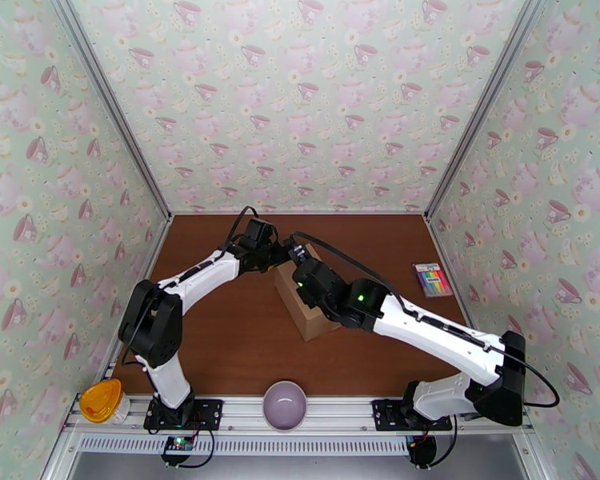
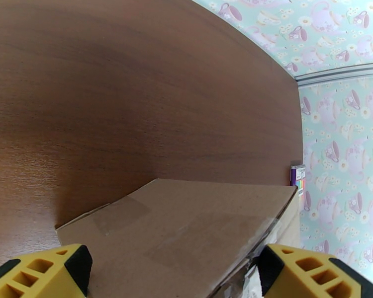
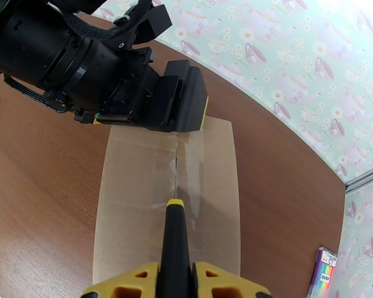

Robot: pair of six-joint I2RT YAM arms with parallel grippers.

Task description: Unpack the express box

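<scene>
I have the express box [image 1: 310, 315] lying askew near the middle of the brown surface [image 1: 220, 346], its flaps down and clear tape over the centre seam. Both arms reach in over it from opposite sides.

My left claw [image 2: 174, 276] is released, its jaws spread wide. From the left wrist camera, one yellow fingertip sits at each lower corner and the top of the box fills the space between them. From the right wrist camera, this claw hangs over the far end of the box, right where the seam begins. I cannot tell whether its fingertips touch the cardboard.

My right claw [image 3: 175, 281] is clenched on a knife [image 3: 175, 237] with a black handle and a yellow collar. The handle runs straight out between the two yellow fingers. The thin blade lies along the taped seam and points toward the left claw. I cannot tell whether the tape is cut through.

A pack of coloured pens [image 1: 433, 279] lies well apart from the box, by the right wall. A pale purple bowl [image 1: 285, 405] sits at the near edge between the two arm bases, and an orange-topped item [image 1: 100, 400] rests at the near left corner.
</scene>
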